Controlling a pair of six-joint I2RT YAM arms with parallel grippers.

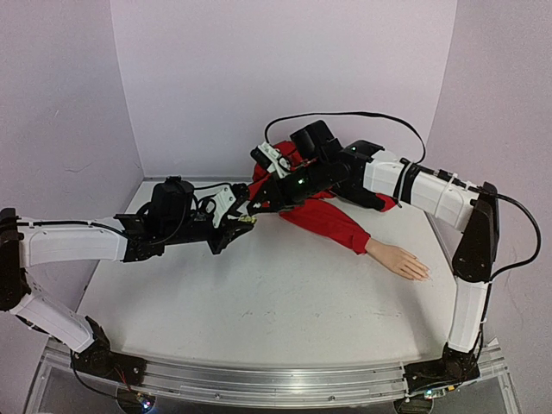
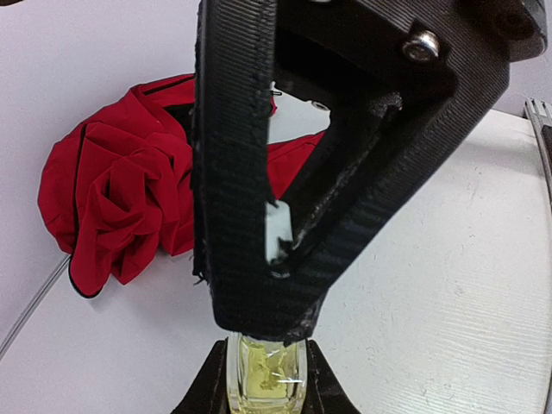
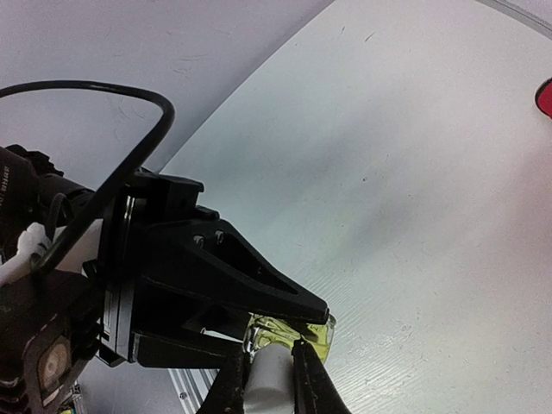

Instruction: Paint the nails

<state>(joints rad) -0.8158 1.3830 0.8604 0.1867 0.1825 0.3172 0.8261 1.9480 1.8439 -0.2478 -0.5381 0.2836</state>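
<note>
A small clear bottle [image 2: 266, 375] of yellowish liquid is clamped in my left gripper [image 2: 266, 384], held above the table left of centre. My right gripper [image 3: 269, 369] reaches in from the right and is shut on the bottle's white cap [image 3: 269, 384]. From above, both grippers meet at the bottle [image 1: 248, 221]. The pale mannequin hand [image 1: 398, 259] lies flat on the table to the right, sticking out of a red sleeve [image 1: 332, 222]. Its nails [image 1: 422, 274] are too small to make out. Both grippers are well left of the hand.
The bunched red jacket [image 2: 121, 198] lies at the back of the white table [image 1: 259, 310], partly under my right arm [image 1: 414, 185]. Pale walls close the back and both sides. A metal rail [image 1: 276, 379] runs along the near edge.
</note>
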